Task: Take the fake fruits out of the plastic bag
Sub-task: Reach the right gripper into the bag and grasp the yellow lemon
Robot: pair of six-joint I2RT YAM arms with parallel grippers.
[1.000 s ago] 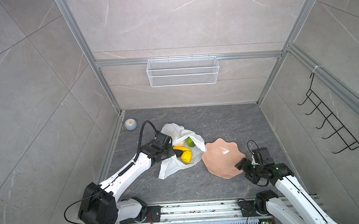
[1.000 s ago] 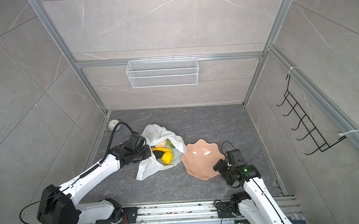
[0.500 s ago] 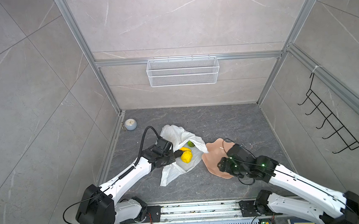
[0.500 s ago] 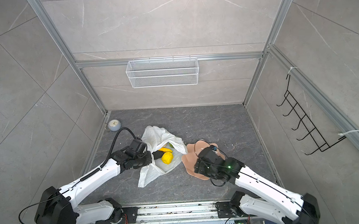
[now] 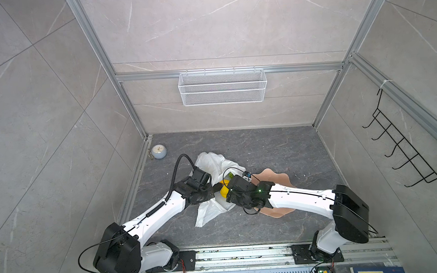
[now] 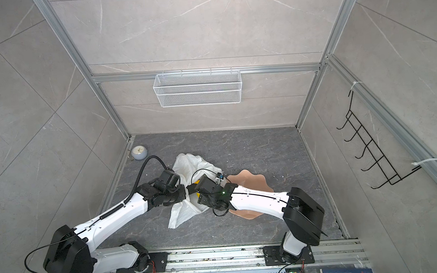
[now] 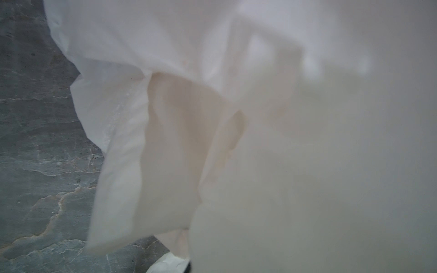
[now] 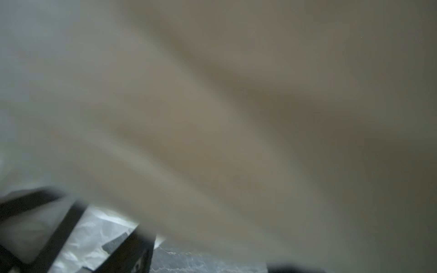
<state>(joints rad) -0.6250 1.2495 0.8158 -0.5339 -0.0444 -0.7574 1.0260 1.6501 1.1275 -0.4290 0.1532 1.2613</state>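
White plastic bag (image 5: 215, 163): crumpled on the dark grey tabletop (image 5: 264, 145), left of its middle, with its mouth on the side facing the plate. Both arms meet over it.
Fruit on show: one yellow fruit (image 5: 223, 191) sits in the bag's mouth, seen in both top views. A bit of a green one shows just behind it; any others are hidden by film and arms.
Left hand (image 5: 214, 188): closed tight at the rim of the mouth, seemingly pinching the film. Its wrist view is filled with hanging white folds.
Right hand (image 5: 229, 190): nose in the bag's mouth, right at the yellow fruit. Its fingers are hidden from above and its wrist view is a blur of film, so you cannot tell how far open it is or whether it holds anything.
Pink plate (image 5: 276, 176): just right of the bag, partly under the right arm. No fruit shows on its visible part.
Step in hand: by my reading, the first pick. You hold the bag open with the left and go for the yellow fruit with the right. No fruit lies outside yet.
Next move: settle the right fingers either side of the fruit, clear of film. Close them, then draw out towards the plate while the left keeps its pinch.
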